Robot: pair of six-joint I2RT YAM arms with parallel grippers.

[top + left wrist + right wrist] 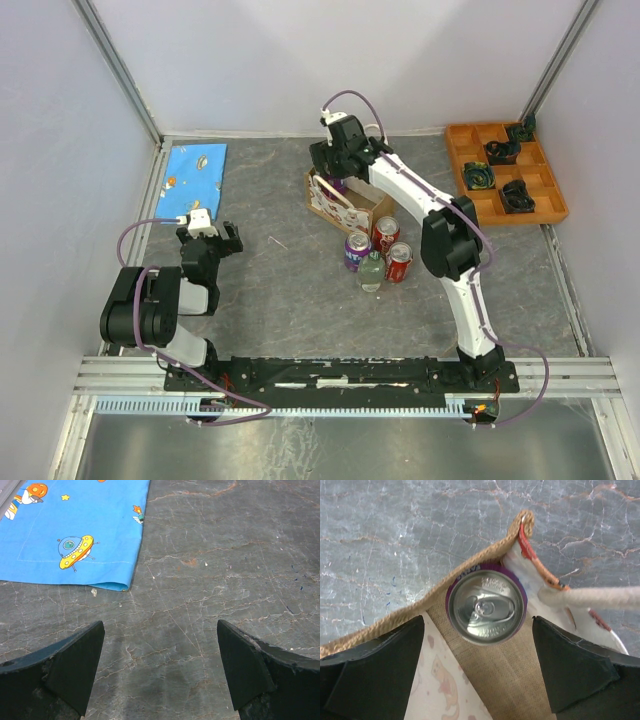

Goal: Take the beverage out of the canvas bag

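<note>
Right gripper (477, 623) hangs wide open, holding nothing, above the canvas bag (487, 677), where a purple can (486, 604) stands in the 10 o'clock corner, not yet grasped or lifted out, while four drinks (375, 255) stand on the table (270, 300) at the bag's 5 o'clock.

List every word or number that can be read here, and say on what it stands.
Nothing reads for certain.
purple can in the canvas bag: letters on lid and rim, too blurred.
two red cans beside it: labels too small.
blue cloth: pictures only.
</note>
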